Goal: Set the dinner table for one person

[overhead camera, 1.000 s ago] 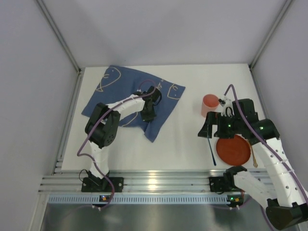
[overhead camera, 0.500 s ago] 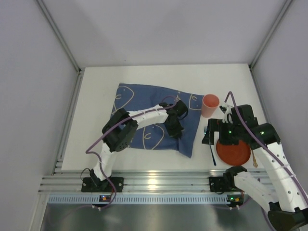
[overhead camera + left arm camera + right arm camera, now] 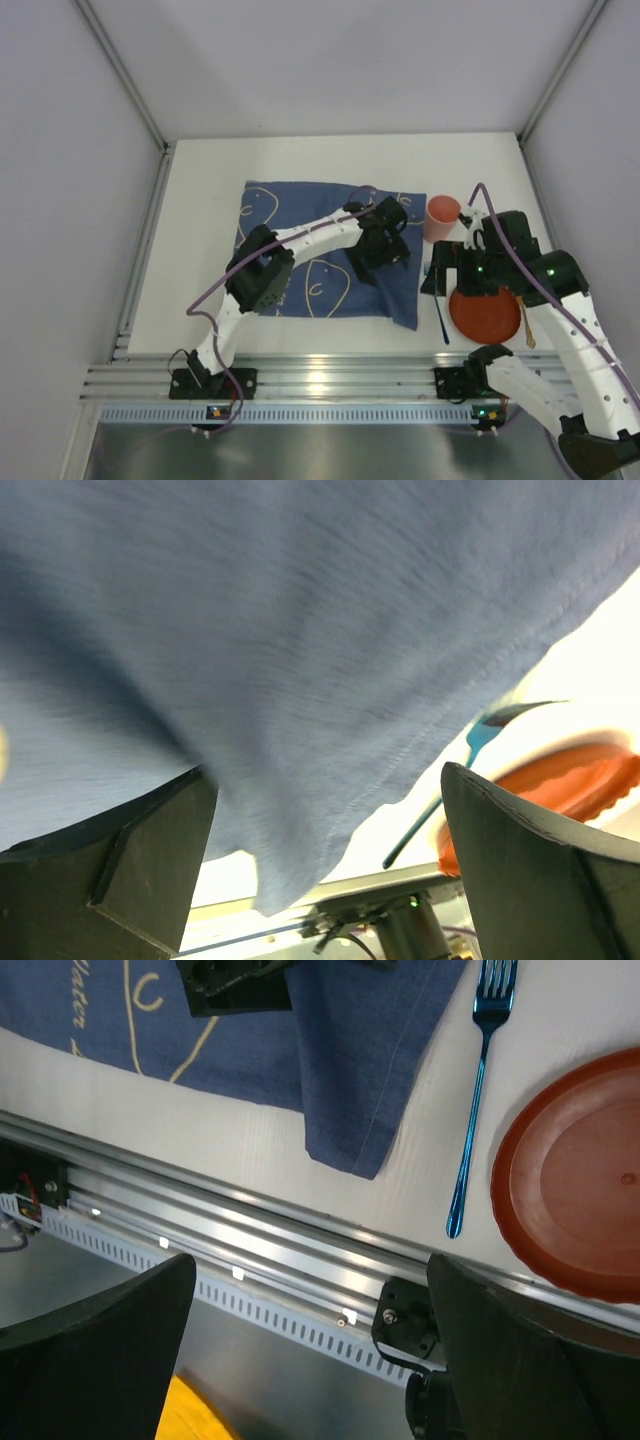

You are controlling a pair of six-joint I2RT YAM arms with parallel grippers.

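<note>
We see the white counter (image 3: 330, 160) filling the middle of the overhead frame, with its slotted aluminium rail (image 3: 330, 380) running along the bottom edge. A blue cloth (image 3: 300, 200) with pale line drawings lies spread on it, a little left of centre. Its lower right corner droops towards the rail.

The left arm (image 3: 255, 285) reaches from the lower left up and across the cloth. In the wrist view the left hand (image 3: 325, 775) shows its fingers (image 3: 130, 860) spread wide, and blurred blue fabric covers the gap between them. We cannot tell whether they touch the cloth. The right arm (image 3: 560, 300) bends in from the lower right. The right hand (image 3: 310, 1260) is also spread and pinches nothing. It hangs above the strip of counter between the cloth and the plate.

A red plate (image 3: 485, 312) sits flat at the lower right, near the rail. A pink cup (image 3: 441, 217) stands upright above the plate, just beside the cloth's upper right corner. A thin blue fork (image 3: 440, 315) lies just left of the plate, its tines pointing up the frame beside the cloth's right edge.
</note>
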